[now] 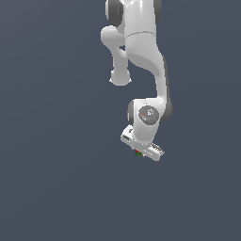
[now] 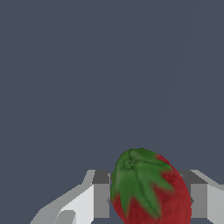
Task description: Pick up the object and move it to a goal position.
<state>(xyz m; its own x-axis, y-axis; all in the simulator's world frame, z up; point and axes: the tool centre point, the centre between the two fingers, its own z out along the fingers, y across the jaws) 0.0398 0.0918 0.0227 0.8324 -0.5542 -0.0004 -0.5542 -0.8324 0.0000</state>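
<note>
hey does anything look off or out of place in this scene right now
Nothing stands out. The strawberry sits between the fingers of the gripper, intact, red with its green leafy cap showing. The wrist view shows a finger on either side of it. Nothing looks spilled or damaged.

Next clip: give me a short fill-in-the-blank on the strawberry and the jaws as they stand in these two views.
1. The strawberry sits between the two ___ of the gripper.
2. The leafy patch on the strawberry is ___ in colour.
3. In the exterior view, the strawberry shows at the ___ end of the white arm.

Missing words: jaws; green; lower
</note>
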